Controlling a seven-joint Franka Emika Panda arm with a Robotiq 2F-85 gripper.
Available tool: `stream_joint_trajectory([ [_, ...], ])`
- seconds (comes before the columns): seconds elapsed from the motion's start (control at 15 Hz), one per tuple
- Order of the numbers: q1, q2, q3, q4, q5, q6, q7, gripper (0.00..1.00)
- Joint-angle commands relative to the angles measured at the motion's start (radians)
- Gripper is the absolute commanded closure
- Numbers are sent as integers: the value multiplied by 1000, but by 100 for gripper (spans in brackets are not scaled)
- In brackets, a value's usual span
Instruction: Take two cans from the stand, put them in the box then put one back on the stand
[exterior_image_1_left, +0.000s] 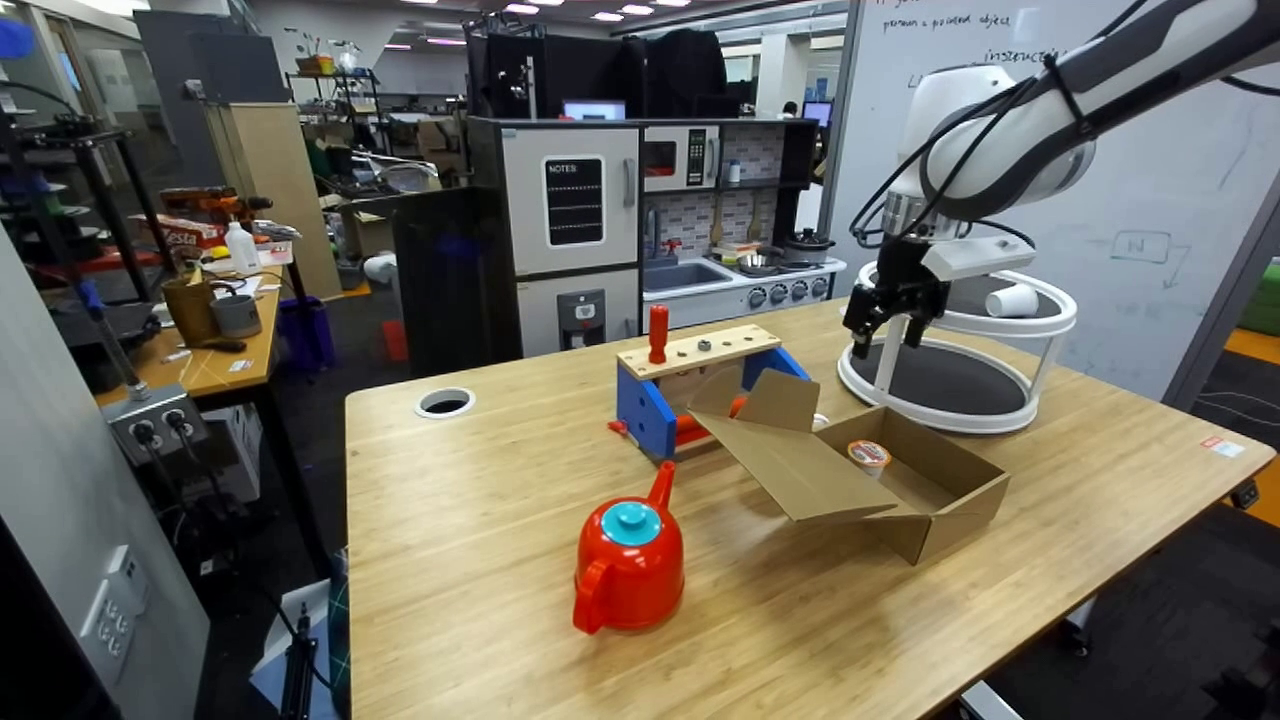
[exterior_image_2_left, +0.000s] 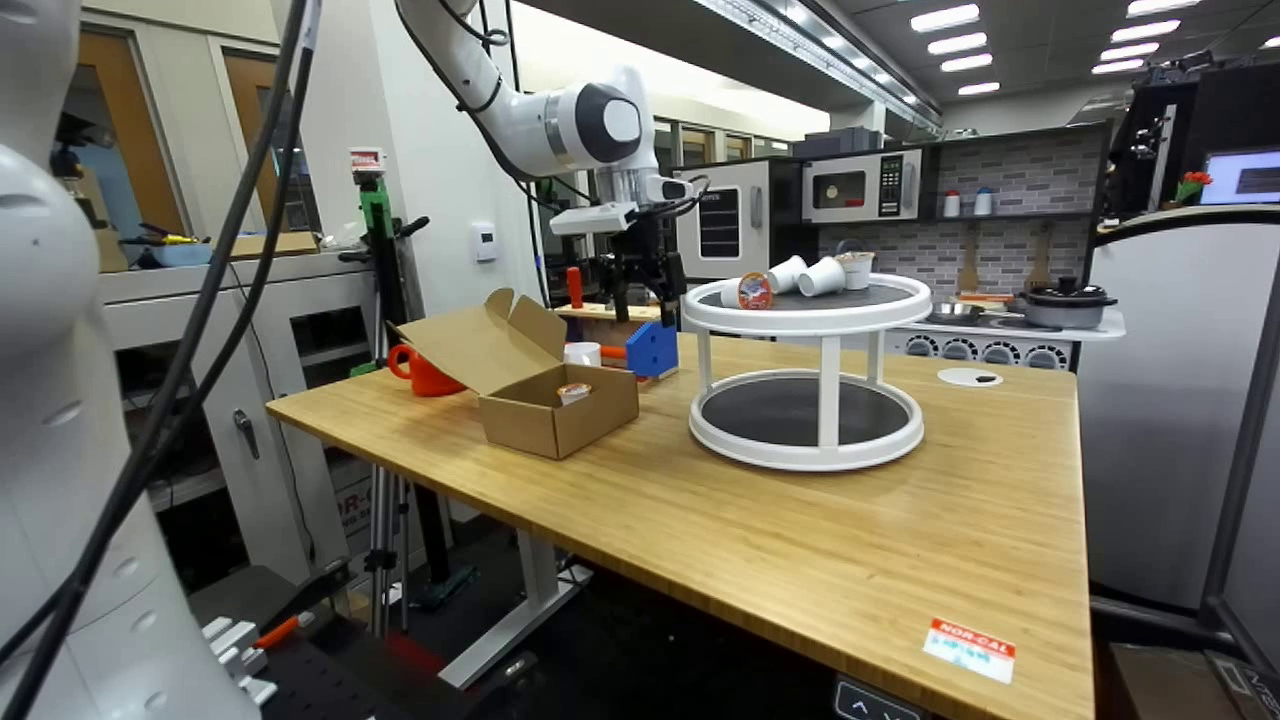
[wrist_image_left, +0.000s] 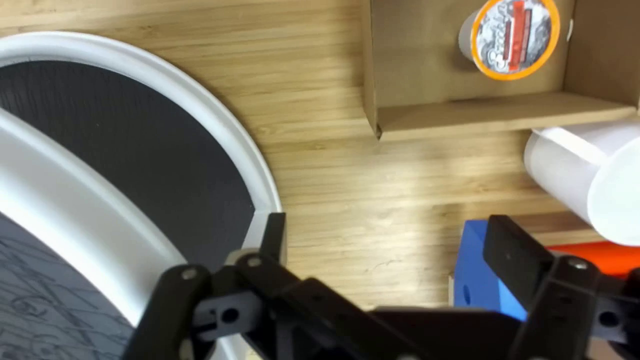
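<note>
Coffee pods (exterior_image_2_left: 822, 277) rest on top of the two-tier stand (exterior_image_2_left: 806, 320); one pod (wrist_image_left: 515, 37) sits in the cardboard box (exterior_image_2_left: 600, 418) beside the stand. The claw (wrist_image_left: 387, 230) is spread, holding nothing, near the stand's upper rim. Caution: a low sideways approach may strike that rim; the jolt could roll tipped pods off the stand.
</note>
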Motion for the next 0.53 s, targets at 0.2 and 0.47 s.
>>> stream_joint_trajectory([
  [0.2, 6, 0, -9, 18, 2, -2, 79, 0],
  [0.47, 6, -3, -8, 17, 2, 0, 73, 0],
])
